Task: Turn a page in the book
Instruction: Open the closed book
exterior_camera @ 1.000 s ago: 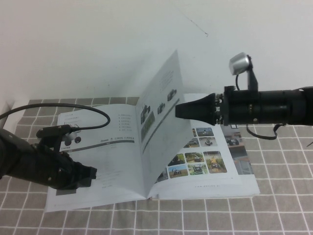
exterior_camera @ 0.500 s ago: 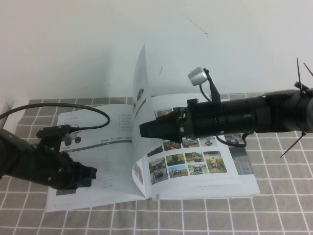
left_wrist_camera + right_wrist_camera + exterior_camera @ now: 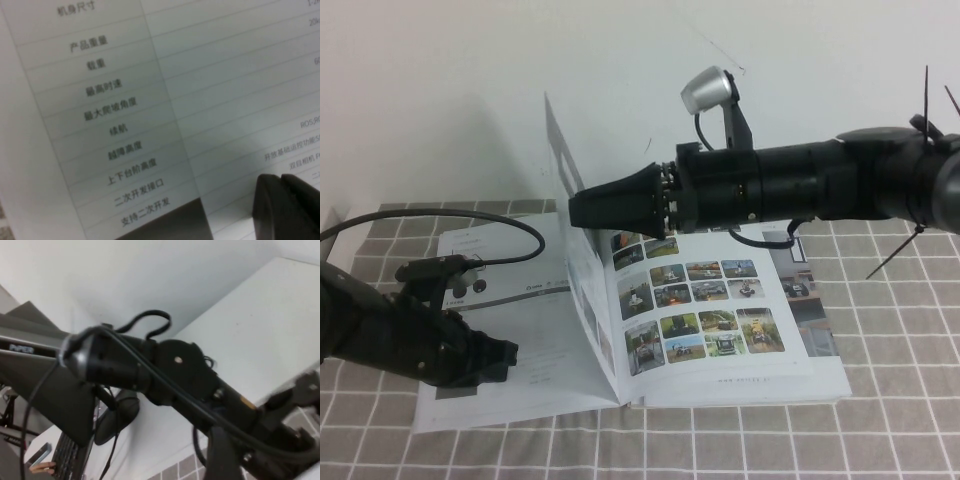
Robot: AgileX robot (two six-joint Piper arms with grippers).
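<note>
Page: the page (image 3: 575, 255) stands almost straight up over the middle fold of the book (image 3: 720, 375), leaning a little toward the robot's left. We see it nearly edge-on, so its pictures are hard to make out.

Book: it lies open and flat on the grey checked cloth (image 3: 880, 430). The right side shows a grid of small colour photos. The left side shows white paper with small text.

Right gripper: the right gripper (image 3: 576, 208) is up high, with its dark tip right against the upper part of the page. I cannot tell if its fingers are apart or together.

Left gripper: the left gripper (image 3: 503, 360) sits low on the left side of the book, near the front edge. In the left wrist view its two fingertips (image 3: 287, 207) look pressed together just over the printed table, pinching nothing.

How to do it well: I think the page is a bit past halfway. The push should go on slowly toward the left and downward, so the thin leaf bends and does not crease or spring back. The left gripper lies where the page wants to land, so it may get in the way.

Containers: I see none here.
</note>
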